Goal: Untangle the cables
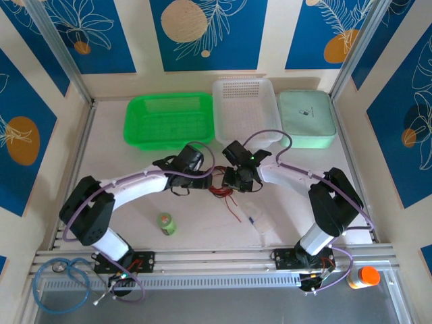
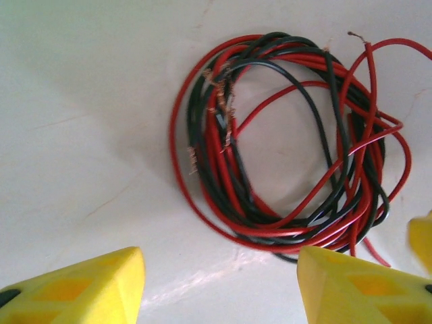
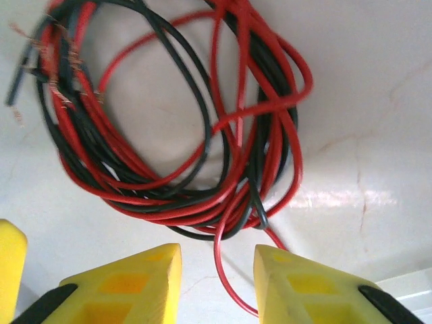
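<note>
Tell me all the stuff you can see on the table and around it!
cables: one tangled bunch, strands too mixed to count, red and black, middle of the table
basket: one, green, back left
tray: one, white, back middle
box: one, pale green, back right
small bottle: one, green, front left of the cables
plastic piece: one, see-through, front right of the cables; too small to name
orange-topped bottle: one, near right corner
hose: one coil, light blue, near left corner
table: one, white
left gripper: one, yellow fingers, open over the cables
right gripper: one, yellow fingers, open over the cables
</note>
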Controlling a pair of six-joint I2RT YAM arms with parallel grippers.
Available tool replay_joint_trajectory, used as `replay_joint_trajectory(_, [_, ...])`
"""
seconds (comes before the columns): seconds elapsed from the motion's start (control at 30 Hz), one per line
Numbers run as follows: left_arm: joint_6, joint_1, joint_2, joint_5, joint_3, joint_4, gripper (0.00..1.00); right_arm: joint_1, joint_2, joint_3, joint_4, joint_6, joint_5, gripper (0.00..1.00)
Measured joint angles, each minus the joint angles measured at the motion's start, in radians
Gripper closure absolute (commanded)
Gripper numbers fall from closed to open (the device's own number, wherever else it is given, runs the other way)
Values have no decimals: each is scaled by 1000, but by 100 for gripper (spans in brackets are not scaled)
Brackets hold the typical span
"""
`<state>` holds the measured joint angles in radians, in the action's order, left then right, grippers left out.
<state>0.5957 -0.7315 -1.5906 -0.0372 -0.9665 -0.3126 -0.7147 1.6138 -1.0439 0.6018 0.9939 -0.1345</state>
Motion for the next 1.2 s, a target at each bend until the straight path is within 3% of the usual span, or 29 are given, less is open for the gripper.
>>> replay_joint_trajectory(0.3, [34,0,-167,-77,-17,96,45,-1,103,42,-64,124,47,67])
replay_joint_trajectory(0.5, [45,6,-191,-74,-34,102,78,4,139,8,-82,137,53,93])
replay_joint_trajectory(0.63, [48,5,-191,-63,-38,127,100,8,127,18,-93,124,47,100])
replay_joint_trajectory(0.83, [18,5,-142,5,-40,57,100,8,83,44,-105,7,-8,100])
replay_joint_trajectory(1.2, [-68,16,59,220,-43,-167,100,-14,51,-80,81,-370,-69,100])
